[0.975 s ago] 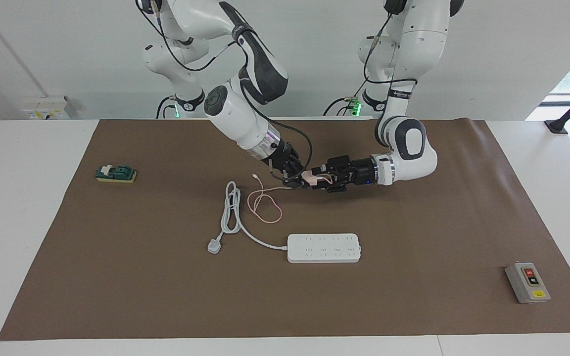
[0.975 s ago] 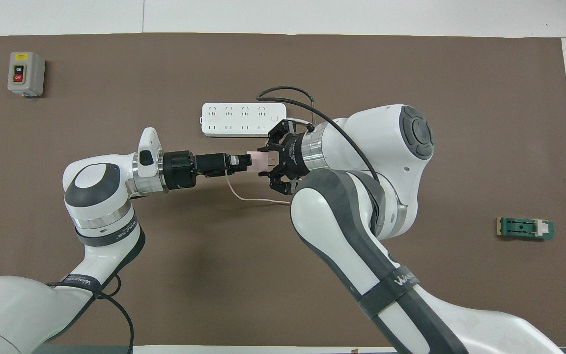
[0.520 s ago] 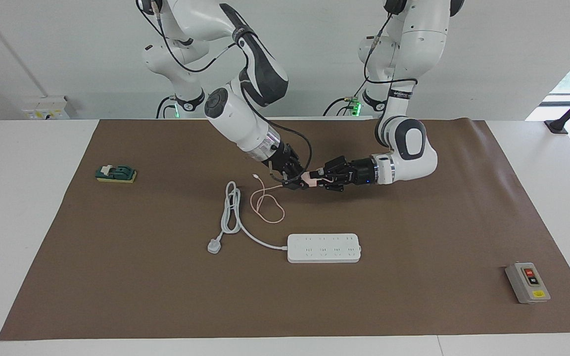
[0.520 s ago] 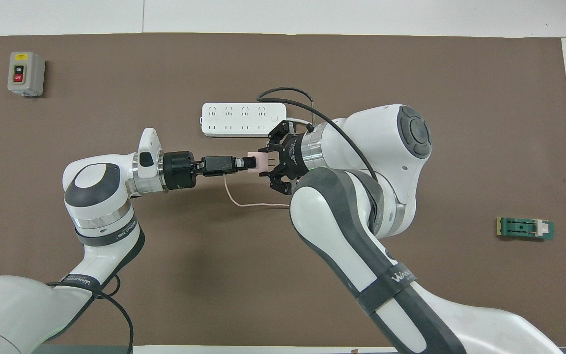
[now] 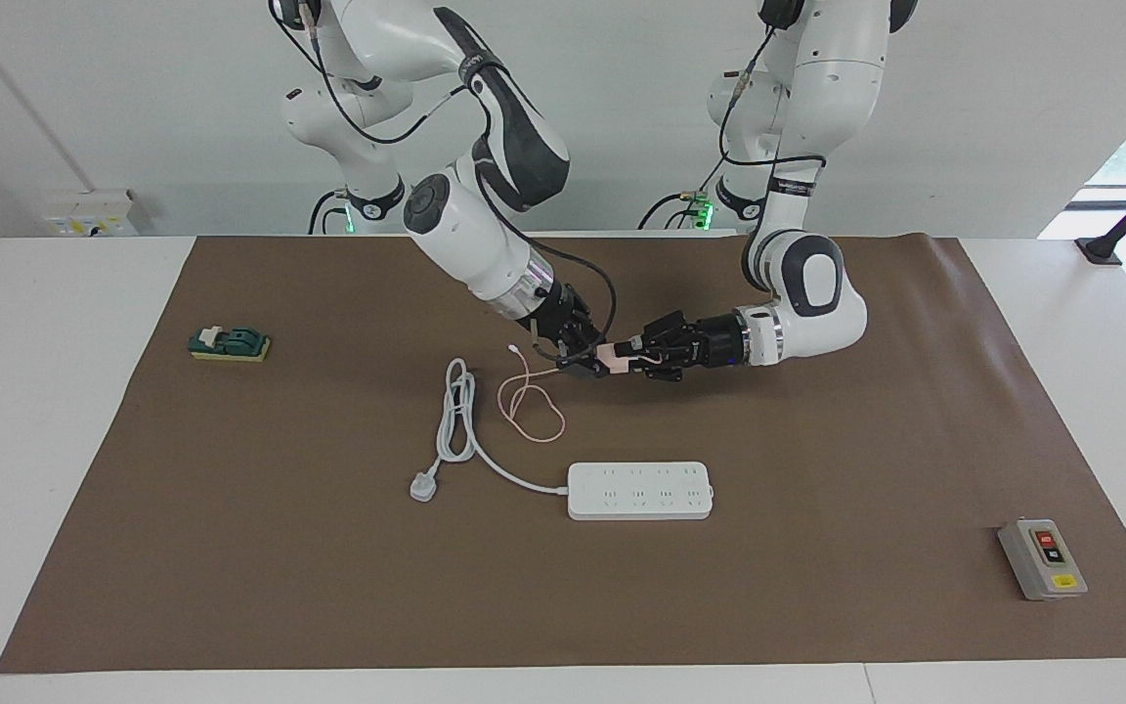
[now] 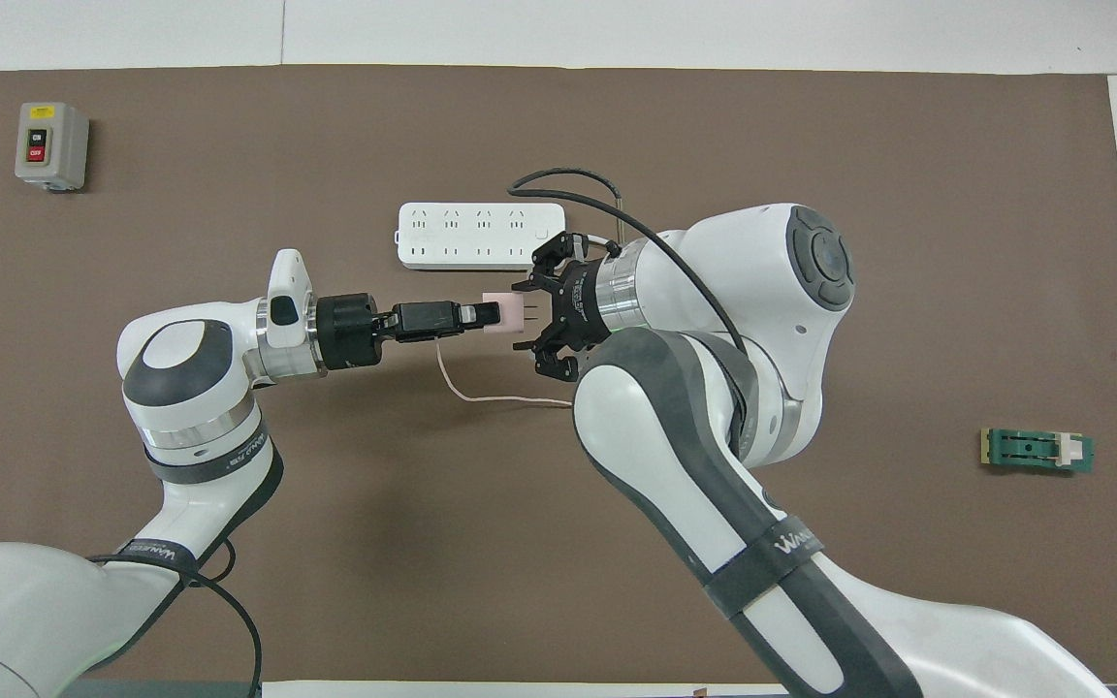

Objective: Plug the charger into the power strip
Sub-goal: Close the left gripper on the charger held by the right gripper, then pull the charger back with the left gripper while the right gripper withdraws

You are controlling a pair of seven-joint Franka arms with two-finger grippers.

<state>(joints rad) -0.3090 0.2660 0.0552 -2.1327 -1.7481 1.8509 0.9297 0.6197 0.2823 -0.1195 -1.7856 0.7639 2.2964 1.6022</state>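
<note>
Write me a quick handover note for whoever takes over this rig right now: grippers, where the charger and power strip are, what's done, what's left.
Left gripper: shut on the charger, held in the air over the mat, prongs pointing at the right gripper.
Right gripper: at the charger's prong end; open, not gripping it.
Charger cable: trails down and loops on the mat.
Power strip: flat on the mat, farther from the robots than the charger, nothing plugged into it.
Done: charger lifted, mid-handover between the arms.
Left: finish the handover, carry the charger to the strip, push it into a socket.
</note>
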